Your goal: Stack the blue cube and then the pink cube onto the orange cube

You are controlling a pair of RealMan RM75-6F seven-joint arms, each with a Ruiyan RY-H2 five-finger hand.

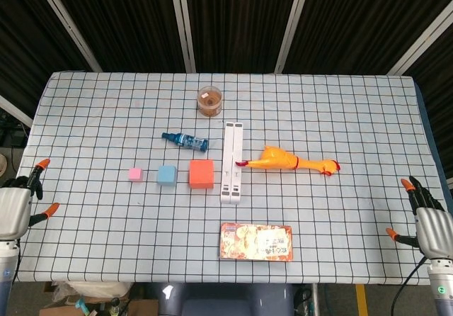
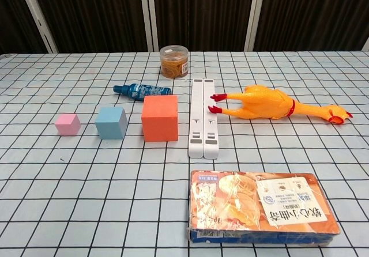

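Three cubes stand in a row on the checked table: the small pink cube (image 1: 134,173) (image 2: 67,124) at the left, the blue cube (image 1: 166,174) (image 2: 111,122) in the middle, the larger orange cube (image 1: 202,173) (image 2: 159,117) at the right. None touches another. My left hand (image 1: 20,202) hovers at the table's left edge, far from the cubes, fingers spread and empty. At the right edge my right hand (image 1: 429,225) is likewise spread and empty. Neither hand shows in the chest view.
Right of the orange cube lies a white bar (image 1: 231,161) (image 2: 203,116), then a rubber chicken (image 1: 290,162) (image 2: 271,104). A small blue bottle (image 1: 185,141) (image 2: 140,90) and a round jar (image 1: 210,100) (image 2: 174,61) sit behind the cubes. A flat packet (image 1: 256,241) (image 2: 260,207) lies near the front edge.
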